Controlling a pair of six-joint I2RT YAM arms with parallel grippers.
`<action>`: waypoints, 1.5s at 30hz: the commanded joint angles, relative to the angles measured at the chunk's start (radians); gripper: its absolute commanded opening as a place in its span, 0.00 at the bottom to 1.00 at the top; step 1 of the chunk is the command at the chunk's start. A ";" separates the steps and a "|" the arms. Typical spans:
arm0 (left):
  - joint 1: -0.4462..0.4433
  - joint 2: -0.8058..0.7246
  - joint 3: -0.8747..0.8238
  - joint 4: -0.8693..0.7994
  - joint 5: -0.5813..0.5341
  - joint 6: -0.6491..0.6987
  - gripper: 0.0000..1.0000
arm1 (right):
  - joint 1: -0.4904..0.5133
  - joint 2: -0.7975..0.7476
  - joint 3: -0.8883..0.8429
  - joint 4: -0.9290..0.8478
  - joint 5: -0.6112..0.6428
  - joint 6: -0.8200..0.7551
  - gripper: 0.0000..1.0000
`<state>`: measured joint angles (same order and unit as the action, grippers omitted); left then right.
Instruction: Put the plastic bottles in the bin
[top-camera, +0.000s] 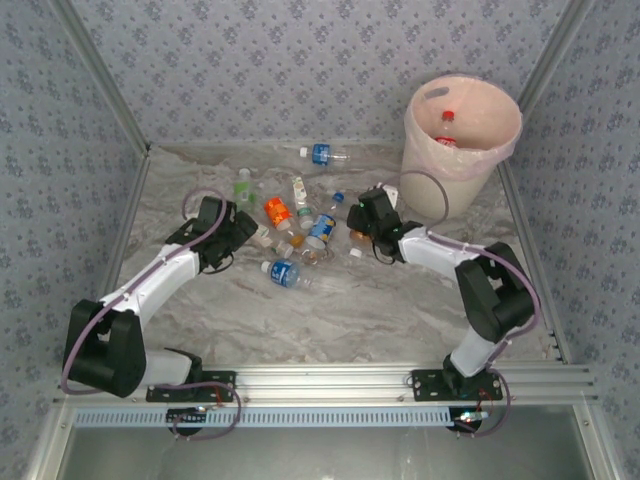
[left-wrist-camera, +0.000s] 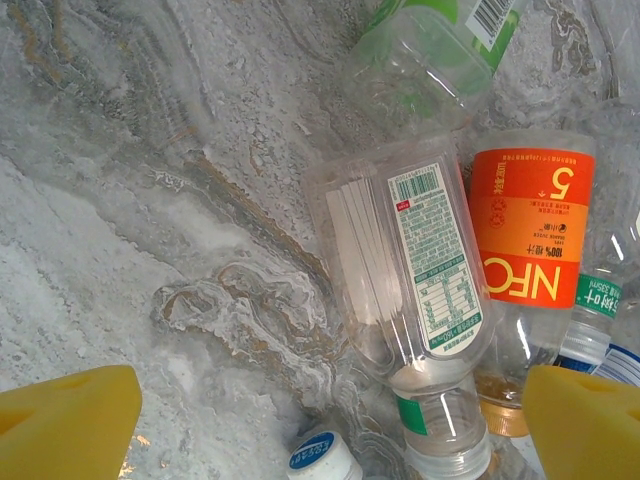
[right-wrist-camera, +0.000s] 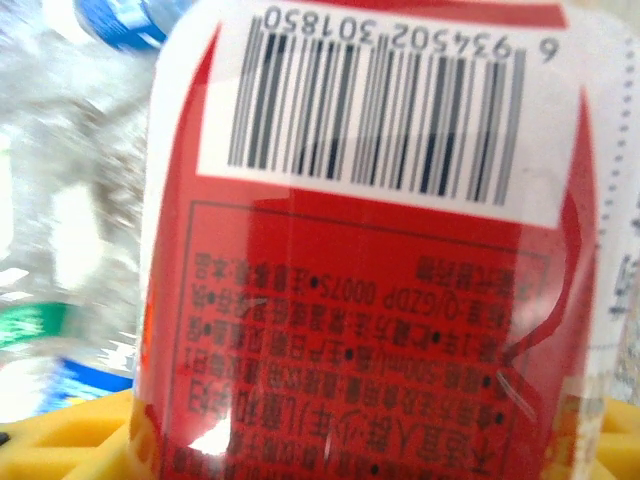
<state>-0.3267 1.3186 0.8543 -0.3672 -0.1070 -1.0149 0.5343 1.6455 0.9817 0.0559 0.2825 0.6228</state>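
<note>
Patterned walls (top-camera: 300, 60) enclose the marbled surface (top-camera: 350, 310). The bin (top-camera: 425, 170) holds 1 red-capped bottle (top-camera: 446, 128). The plastic bottles (top-camera: 300, 225) lie heaped left of the bin. My left gripper (left-wrist-camera: 330, 410) is spread open above them; my right gripper (top-camera: 362, 222), nearer the bin, clamps a red-labelled bottle (right-wrist-camera: 370, 300).

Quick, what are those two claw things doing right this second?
Left end effector: open, empty, over loose bottles.
Right end effector: closed on a red-labelled bottle.
</note>
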 joint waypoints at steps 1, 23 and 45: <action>0.008 0.007 0.029 -0.004 0.018 0.006 0.98 | 0.001 -0.082 0.000 0.100 -0.028 -0.113 0.52; 0.008 0.009 0.038 -0.004 0.029 0.010 0.98 | -0.141 -0.256 0.392 0.059 -0.175 -0.433 0.50; 0.008 -0.067 -0.003 0.012 0.009 0.007 0.98 | -0.616 0.046 0.807 -0.236 -0.307 -0.588 0.57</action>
<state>-0.3271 1.2934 0.8654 -0.3637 -0.0902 -1.0145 -0.0437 1.6691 1.7359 -0.1204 0.0132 0.0757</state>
